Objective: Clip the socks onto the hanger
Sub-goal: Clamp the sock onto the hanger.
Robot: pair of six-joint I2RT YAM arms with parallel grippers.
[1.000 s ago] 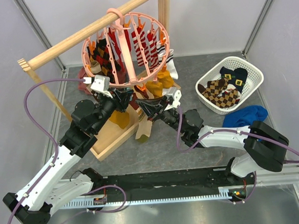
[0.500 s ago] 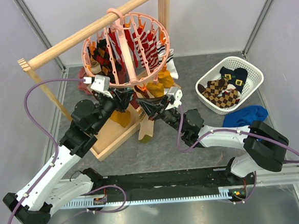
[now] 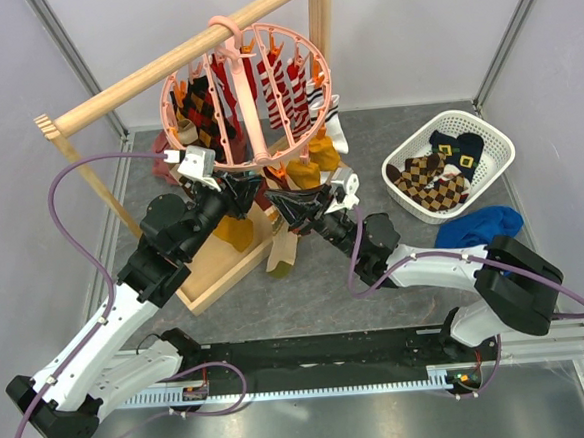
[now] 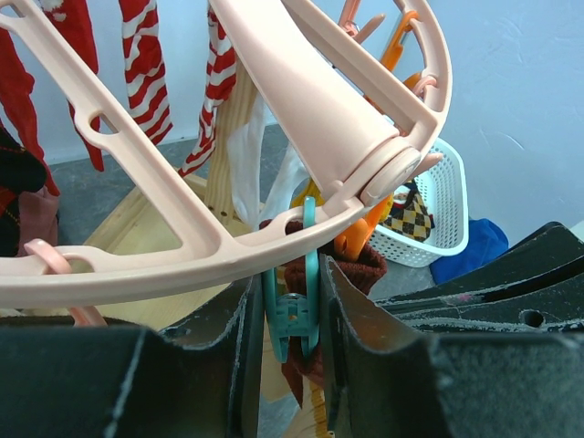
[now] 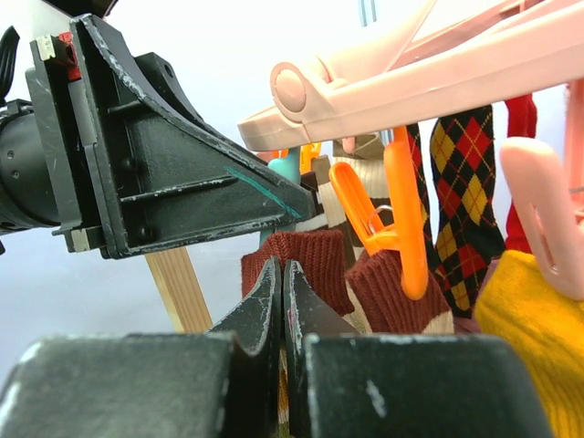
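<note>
my left jaws squeeze a teal plastic clip (image 4: 292, 315) under the round salmon-pink plastic hanger (image 3: 314, 77). my right jaws, clenched, pinch a maroon-cuffed sock (image 5: 306, 260) beside it. the white plastic basket (image 3: 462, 116) on the desk holds argyle and black socks (image 3: 432, 181).

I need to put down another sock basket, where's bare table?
Bare table lies between the wooden base and the black rail, another patch between the hanger and the white basket. Under the hanger, socks, left gripper and right gripper crowd in.
</note>
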